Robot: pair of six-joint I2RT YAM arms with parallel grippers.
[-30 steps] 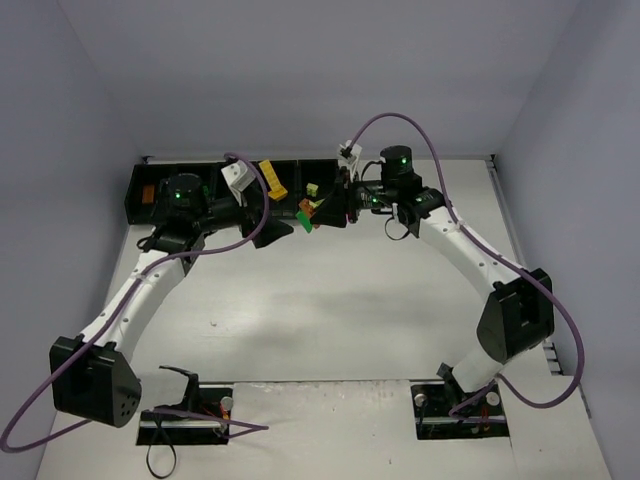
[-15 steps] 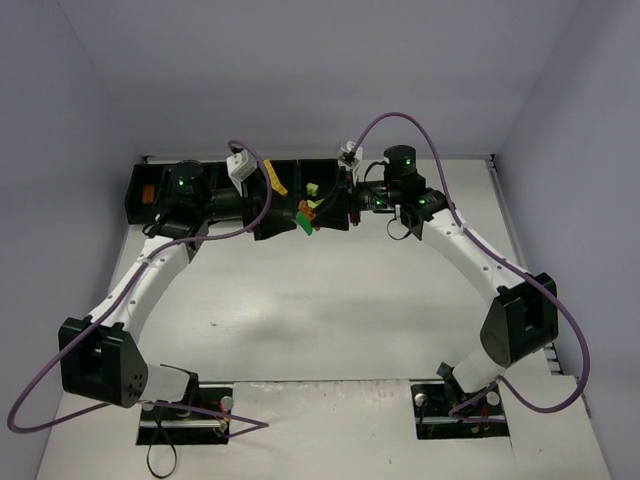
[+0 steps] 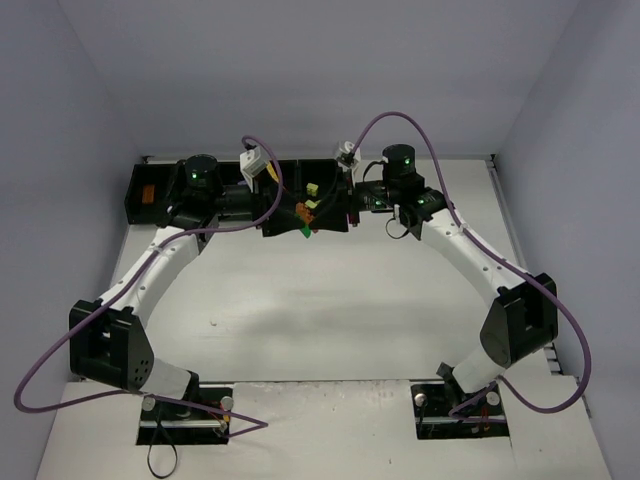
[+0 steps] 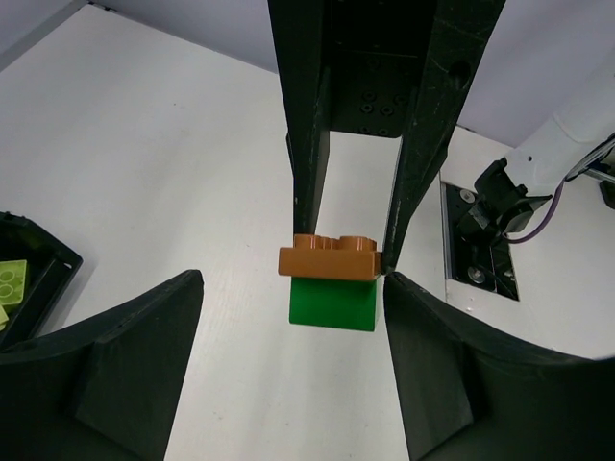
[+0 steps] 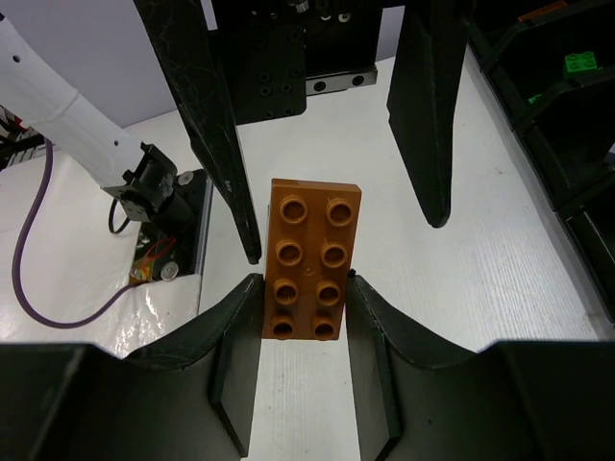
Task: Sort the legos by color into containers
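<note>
1. Right claw [image 5: 303, 288]: pressed onto the orange brick [image 5: 307, 259], pinching it by its two long sides. The studs face this claw's own camera.
2. Green brick [image 4: 332, 305]: stuck to the studless face of the orange brick, on the side turned away from the right claw's camera, just past its fingertips.
3. Left claw [image 4: 293, 307]: spread wide and facing the right claw. One finger stands on each side of the joined pair, and neither finger touches it.
4. Bins [image 3: 132, 200]: the row lies beyond both claws, and the pair hangs just in front of it.
5. Step in hand, as judged: pulling two joined bricks apart before either can be sorted.
6. Next move, as judged: the left claw must close on the green brick alone and draw it straight off while the right claw holds firm. Each brick can then go to the bin of its colour.
</note>
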